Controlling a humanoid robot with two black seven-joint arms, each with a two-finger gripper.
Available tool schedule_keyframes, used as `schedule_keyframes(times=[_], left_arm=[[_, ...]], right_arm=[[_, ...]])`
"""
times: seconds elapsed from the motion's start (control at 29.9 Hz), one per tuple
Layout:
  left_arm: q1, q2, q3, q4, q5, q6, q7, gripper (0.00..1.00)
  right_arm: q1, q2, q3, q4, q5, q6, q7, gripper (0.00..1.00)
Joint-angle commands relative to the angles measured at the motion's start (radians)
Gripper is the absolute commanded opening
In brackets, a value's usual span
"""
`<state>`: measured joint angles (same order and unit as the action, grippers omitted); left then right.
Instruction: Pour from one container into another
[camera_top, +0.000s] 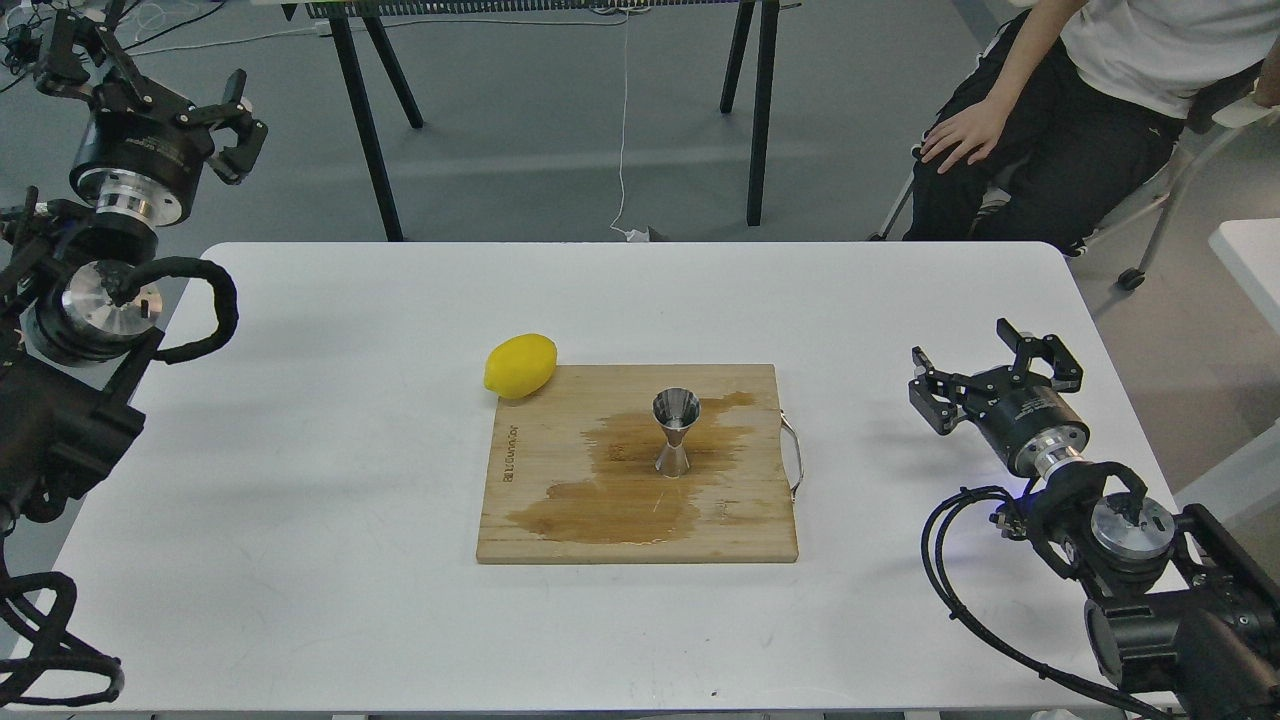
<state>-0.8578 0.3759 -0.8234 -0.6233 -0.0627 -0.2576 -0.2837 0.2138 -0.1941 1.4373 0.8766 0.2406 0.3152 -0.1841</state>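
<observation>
The shiny steel jigger (675, 432) stands upright on a wooden cutting board (740, 530), in the middle of a dark wet stain (610, 495). The clear glass cup does not show anywhere in the head view. My right gripper (992, 367) hovers over the table's right side, well to the right of the board, open with nothing between its fingers. My left gripper (150, 88) is raised beyond the table's far left corner, open and empty.
A yellow lemon (520, 365) lies at the board's far left corner. The board has a metal handle (795, 455) on its right edge. A seated person (1060, 120) is behind the table's far right corner. Black table legs (365, 120) stand behind.
</observation>
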Motion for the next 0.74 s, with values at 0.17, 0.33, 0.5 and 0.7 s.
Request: schedule_keyframes(times=[0.17, 0.33, 0.5, 0.7], left_arm=[[0.003, -0.018, 0.001, -0.003, 0.000, -0.003, 0.000, 1.00], [0.009, -0.032, 0.003, -0.003, 0.000, -0.003, 0.001, 1.00], [0.017, -0.038, 0.004, -0.003, 0.000, -0.008, 0.001, 1.00], [0.016, -0.054, 0.004, -0.004, 0.000, -0.012, 0.001, 1.00]], right_arm=[[0.120, -0.137, -0.015, -0.005, -0.052, 0.174, 0.005, 0.99], [0.226, -0.180, -0.020, -0.018, -0.105, 0.174, 0.005, 0.99], [0.317, -0.194, -0.018, -0.022, -0.113, 0.174, 0.020, 0.99], [0.397, -0.196, -0.005, -0.113, -0.112, 0.174, 0.037, 0.99]])
